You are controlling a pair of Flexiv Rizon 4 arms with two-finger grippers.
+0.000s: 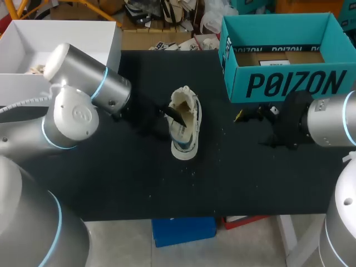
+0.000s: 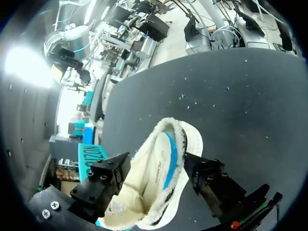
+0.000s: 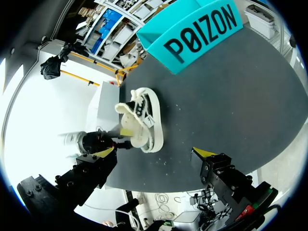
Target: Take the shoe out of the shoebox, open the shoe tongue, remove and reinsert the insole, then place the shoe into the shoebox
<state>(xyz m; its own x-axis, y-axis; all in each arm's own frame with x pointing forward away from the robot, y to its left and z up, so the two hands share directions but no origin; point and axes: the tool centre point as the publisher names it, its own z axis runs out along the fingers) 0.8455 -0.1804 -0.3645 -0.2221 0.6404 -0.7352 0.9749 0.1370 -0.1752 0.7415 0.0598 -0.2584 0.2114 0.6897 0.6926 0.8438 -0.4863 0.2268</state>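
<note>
Head view: the shoe (image 1: pixel 184 125) sits near the middle of the black table (image 1: pixel 250 178), its cream collar toward the teal shoebox (image 1: pixel 283 61). The box stands open at the far right of the table, well apart from the shoe. My left gripper (image 1: pixel 167 114) comes in from the left and is right at the shoe's opening. It is not clamped there. My right gripper (image 1: pixel 253 114) hangs over bare table between shoe and box, near the box's front wall, touching neither.

Left wrist view: the shoe (image 2: pixel 161 163) is directly at my left gripper (image 2: pixel 156 166), its fleecy cream lining and blue insole (image 2: pixel 169 154) facing the camera. I am not gripping it. A sliver of the shoebox (image 2: pixel 91 154) shows beyond.

Right wrist view: my right gripper (image 3: pixel 154 152) is spread wide with nothing between its yellow tips. The shoe (image 3: pixel 142 120) lies just ahead of it, laces up. The shoebox (image 3: pixel 197 36) stands farther off.
</note>
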